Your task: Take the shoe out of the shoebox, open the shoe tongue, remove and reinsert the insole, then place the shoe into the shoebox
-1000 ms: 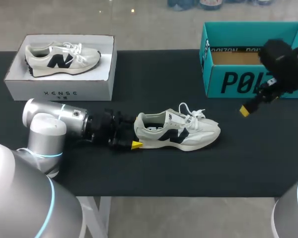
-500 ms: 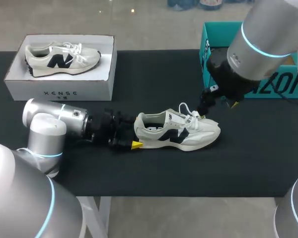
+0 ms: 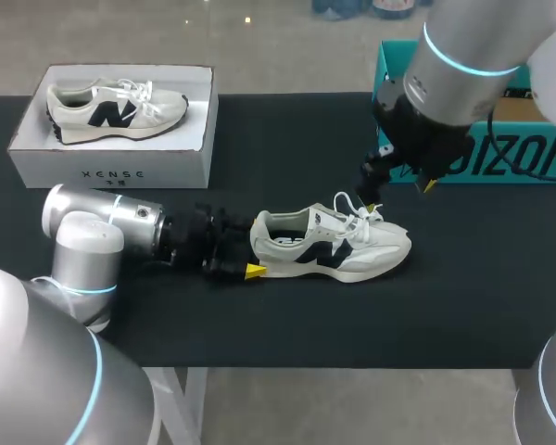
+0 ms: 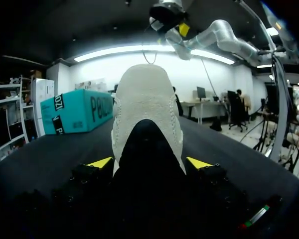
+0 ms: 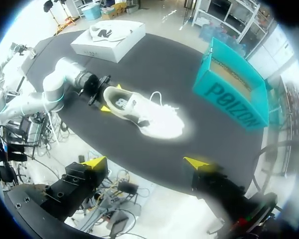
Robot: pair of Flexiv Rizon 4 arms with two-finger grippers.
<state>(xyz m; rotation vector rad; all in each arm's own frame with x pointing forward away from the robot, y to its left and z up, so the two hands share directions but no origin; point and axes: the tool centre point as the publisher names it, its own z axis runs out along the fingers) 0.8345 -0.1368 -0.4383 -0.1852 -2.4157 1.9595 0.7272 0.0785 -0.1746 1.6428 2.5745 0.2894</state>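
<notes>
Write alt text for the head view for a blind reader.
A white sneaker lies on the black table, its heel gripped by the left hand. The open right hand hovers above its laces, near a teal shoebox.

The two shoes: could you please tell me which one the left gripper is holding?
The shoe on the black tabletop, its heel clamped between the left gripper's yellow tips; the other shoe lies untouched in the white shoebox.
</notes>
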